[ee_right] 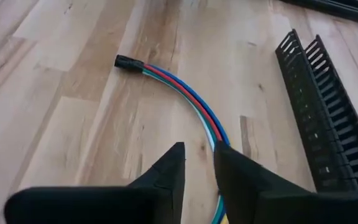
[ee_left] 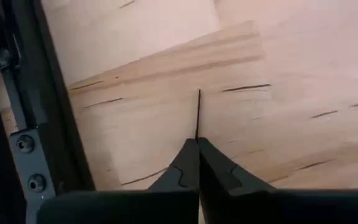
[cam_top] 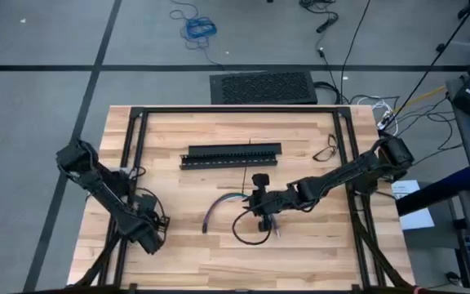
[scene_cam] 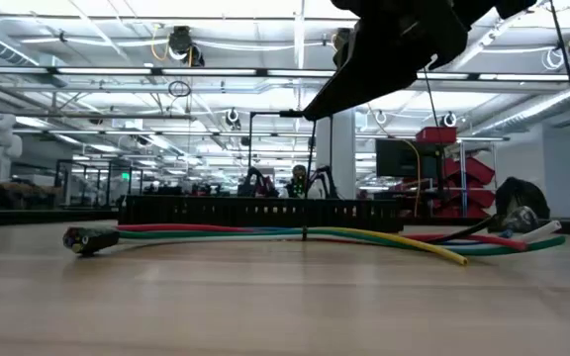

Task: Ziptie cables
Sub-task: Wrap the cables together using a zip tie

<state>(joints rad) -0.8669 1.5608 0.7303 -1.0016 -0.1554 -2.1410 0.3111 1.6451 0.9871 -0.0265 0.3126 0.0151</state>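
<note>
Wood worktop [cam_top: 178, 245], cables [ee_right: 191, 99] curved at frame centre, below slotted bar [cam_top: 231, 155]. R gripper [ee_right: 197, 163] over them, jaws parted, empty. L gripper [ee_left: 197, 146] lower left, jaws clenched on zip tie [ee_left: 198, 112]. Straddle bundle squarely before pinching.

We see a pale, blond wooden bench [cam_top: 300, 245] with darker grain streaks and a black metal frame [cam_top: 235, 109] around it. The cables [ee_right: 191, 99] run red, blue, green and white side by side, ending in a black plug [ee_right: 127, 61]; low down, a yellow strand shows too. The slotted bar [ee_right: 322, 118] is black with a comb-like rib pattern. Both tools, left [ee_left: 197, 146] and right [ee_right: 199, 165], are matte black. The floor [cam_top: 39, 106] is grey with dark lines.
</note>
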